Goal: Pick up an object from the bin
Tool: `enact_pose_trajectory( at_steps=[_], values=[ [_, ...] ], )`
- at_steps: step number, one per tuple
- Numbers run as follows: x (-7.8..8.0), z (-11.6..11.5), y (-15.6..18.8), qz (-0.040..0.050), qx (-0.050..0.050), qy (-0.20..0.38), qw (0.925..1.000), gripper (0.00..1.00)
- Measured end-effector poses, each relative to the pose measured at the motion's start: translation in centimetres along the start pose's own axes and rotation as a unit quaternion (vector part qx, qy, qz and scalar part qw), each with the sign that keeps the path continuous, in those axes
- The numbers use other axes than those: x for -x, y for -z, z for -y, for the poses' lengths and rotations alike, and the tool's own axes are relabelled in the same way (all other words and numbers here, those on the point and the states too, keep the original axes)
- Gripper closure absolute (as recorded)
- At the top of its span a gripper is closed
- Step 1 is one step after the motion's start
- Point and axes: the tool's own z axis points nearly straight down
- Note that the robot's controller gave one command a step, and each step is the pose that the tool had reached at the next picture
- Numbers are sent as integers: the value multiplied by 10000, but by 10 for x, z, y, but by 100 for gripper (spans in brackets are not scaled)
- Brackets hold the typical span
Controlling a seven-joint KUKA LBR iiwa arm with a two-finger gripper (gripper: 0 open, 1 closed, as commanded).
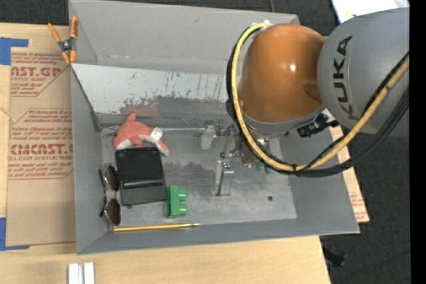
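Progress is slight: the gripper [217,156] hangs low over bare floor near the middle of the bin [166,30], its two fingers spread apart with nothing between them, so nothing is picked yet. The things all lie toward the bin's left wall, apart from the gripper: a pink toy [135,132], a black box [140,175] touching it, sunglasses [110,195] against the wall, a green block [176,203] nearest the fingers, and a yellow stick [156,227] along the near edge. Still left, by my judgement, is the whole pick: shift over one of them, close on it and lift it clear.
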Motion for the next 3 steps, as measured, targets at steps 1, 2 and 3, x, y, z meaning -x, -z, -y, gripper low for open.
enact_pose_trajectory(
  at_steps=[1, 2, 3],
  values=[
    [2, 0, 4, 40, 6, -11, 10000, 0],
    [2, -16, -34, 76, 5, 279, 9996, 0],
    [3, -12, -111, 61, 0, 1412, 9900, 0]
  ],
)
